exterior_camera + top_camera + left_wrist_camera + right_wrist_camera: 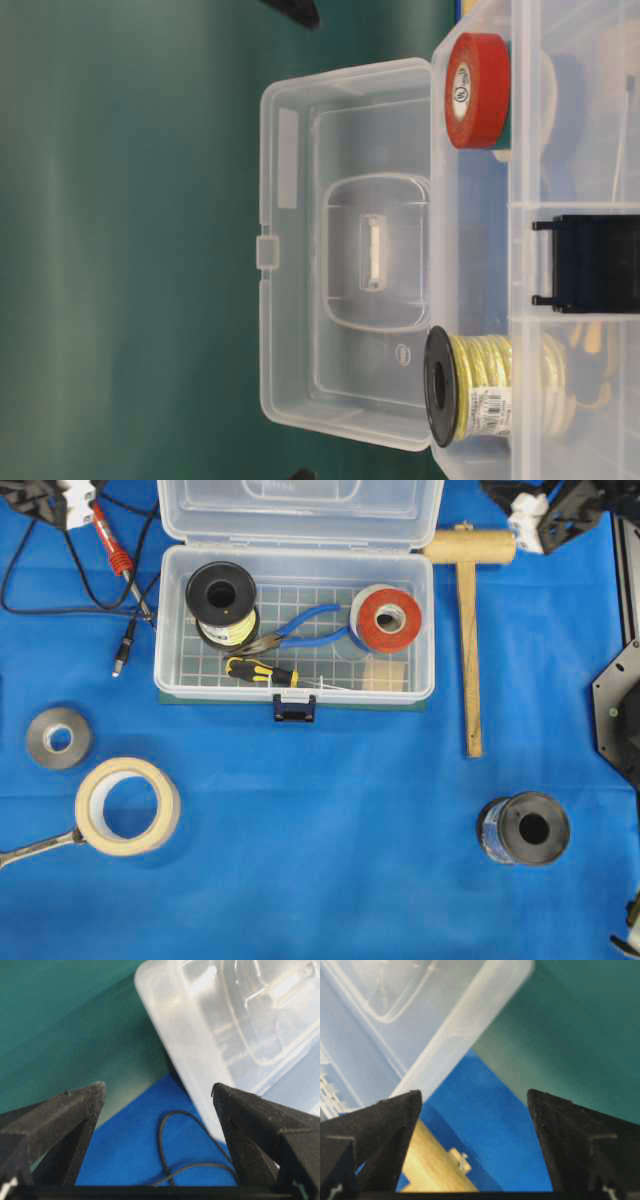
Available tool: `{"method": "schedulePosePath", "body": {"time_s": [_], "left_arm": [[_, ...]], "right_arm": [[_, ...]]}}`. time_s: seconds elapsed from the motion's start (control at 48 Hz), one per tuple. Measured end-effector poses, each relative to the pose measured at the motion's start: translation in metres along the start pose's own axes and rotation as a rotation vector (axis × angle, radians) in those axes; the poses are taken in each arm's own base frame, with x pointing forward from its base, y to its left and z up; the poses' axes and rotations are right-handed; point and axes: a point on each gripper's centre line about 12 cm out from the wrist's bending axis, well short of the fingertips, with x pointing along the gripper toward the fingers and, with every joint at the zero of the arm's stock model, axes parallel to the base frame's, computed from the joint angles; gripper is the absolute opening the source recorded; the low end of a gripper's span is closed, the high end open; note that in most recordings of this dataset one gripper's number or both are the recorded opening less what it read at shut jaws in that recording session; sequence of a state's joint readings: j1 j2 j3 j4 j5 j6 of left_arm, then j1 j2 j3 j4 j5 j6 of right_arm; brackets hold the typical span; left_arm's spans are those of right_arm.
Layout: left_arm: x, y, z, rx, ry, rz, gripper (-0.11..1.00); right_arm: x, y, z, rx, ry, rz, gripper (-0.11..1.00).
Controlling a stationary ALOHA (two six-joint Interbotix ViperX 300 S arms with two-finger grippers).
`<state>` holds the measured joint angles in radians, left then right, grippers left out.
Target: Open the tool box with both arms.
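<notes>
Tool box (295,685) lid already stands upright: light, stiff, slick clear plastic, best taken at its rim; left hand (159,1091) and right hand (474,1096) both spread wide, empty

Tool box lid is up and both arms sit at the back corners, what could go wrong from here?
The lid stands unsupported; it might fall shut if bumped. The left gripper hangs open over a black cable and could snag it. The right gripper is open near the mallet and may knock it.
</notes>
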<state>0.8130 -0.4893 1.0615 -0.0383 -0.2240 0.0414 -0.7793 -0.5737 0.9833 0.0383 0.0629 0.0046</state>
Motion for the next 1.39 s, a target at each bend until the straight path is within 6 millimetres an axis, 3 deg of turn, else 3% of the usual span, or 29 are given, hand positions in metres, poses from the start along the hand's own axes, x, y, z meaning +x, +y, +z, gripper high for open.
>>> {"method": "schedulePosePath", "body": {"time_s": [0.25,0.521,0.77,1.02,1.249,1.395], "left_arm": [[-0.028,0.002,-0.003,-0.005,-0.034,0.007,0.90],[-0.035,-0.005,-0.003,0.001,-0.042,-0.024,0.90],[-0.048,-0.044,-0.004,0.051,-0.057,-0.183,0.90],[-0.078,-0.089,-0.012,0.136,-0.040,-0.407,0.90],[-0.097,-0.117,-0.029,0.219,0.040,-0.559,0.90],[-0.103,-0.126,-0.036,0.272,0.052,-0.609,0.90]], "right_arm": [[-0.028,-0.003,-0.007,0.009,-0.022,-0.009,0.84],[-0.026,-0.002,-0.011,0.015,-0.005,-0.003,0.84],[-0.035,0.045,-0.014,-0.061,-0.004,0.178,0.84],[-0.054,0.100,-0.030,-0.180,0.045,0.402,0.84],[-0.068,0.134,-0.047,-0.270,0.095,0.550,0.84],[-0.069,0.142,-0.058,-0.304,0.155,0.574,0.84]]}}
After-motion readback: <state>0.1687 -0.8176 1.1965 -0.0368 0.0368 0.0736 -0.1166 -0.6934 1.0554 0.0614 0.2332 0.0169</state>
